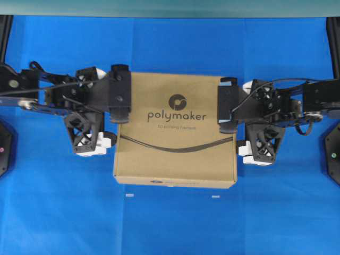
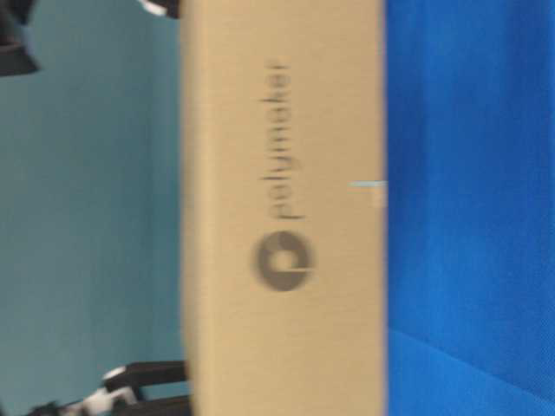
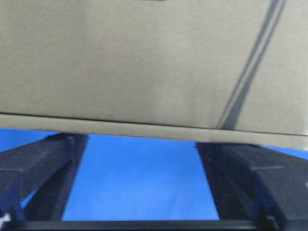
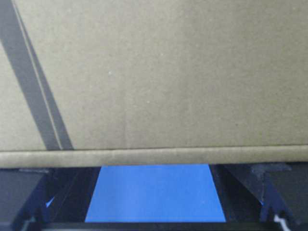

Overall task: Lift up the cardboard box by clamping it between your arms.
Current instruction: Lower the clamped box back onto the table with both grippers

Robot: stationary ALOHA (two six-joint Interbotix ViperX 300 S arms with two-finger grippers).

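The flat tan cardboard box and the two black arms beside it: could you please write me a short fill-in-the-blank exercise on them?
1. The big dark word printed on top of the flat tan cardboard box reads ____.
2. The cloth under the box is ____ in colour.
3. In the overhead view, the left gripper and the right gripper sit at ____ sides of the box.
4. Both grippers' jaws stand ____.

Missing words: polymaker; blue; opposite; open
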